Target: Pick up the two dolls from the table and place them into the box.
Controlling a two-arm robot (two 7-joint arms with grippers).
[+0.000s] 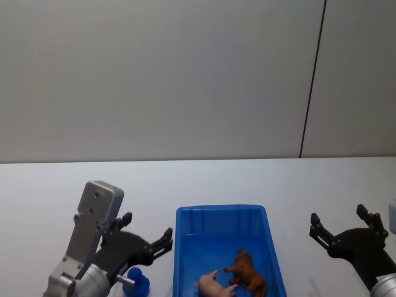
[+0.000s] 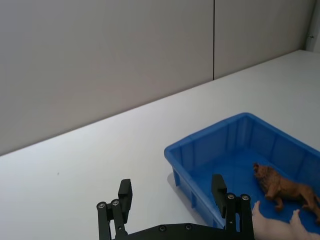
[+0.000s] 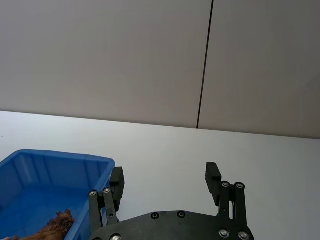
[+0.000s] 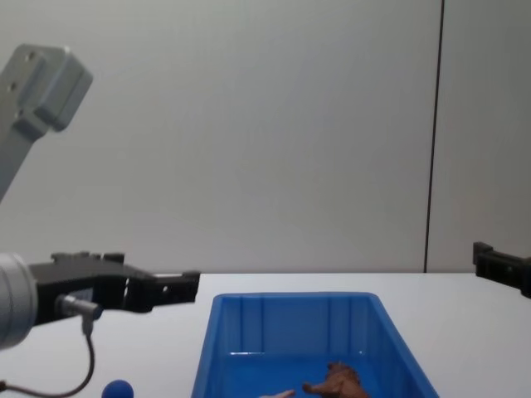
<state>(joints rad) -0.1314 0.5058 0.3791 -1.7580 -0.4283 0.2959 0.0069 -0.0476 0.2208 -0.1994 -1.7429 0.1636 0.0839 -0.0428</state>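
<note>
Blue box [image 1: 185,218] btwn open left hand [image 1: 147,231] & open right hand [image 1: 344,224], lion [image 1: 247,270] inside.

The dark-blue toy [image 1: 137,282] is partly hidden behind the left tool [image 1: 147,235]; the picture's lower edge cuts off the pink figure [image 1: 216,286].

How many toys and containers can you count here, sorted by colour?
Brown: 1, the shaggy lion figurine in the bin.
Pink: 1, the small pale pig-like toy beside it.
Blue: 2, the large blue plastic bin and the small dark-blue rounded toy on the white table.
Total: 4
</note>
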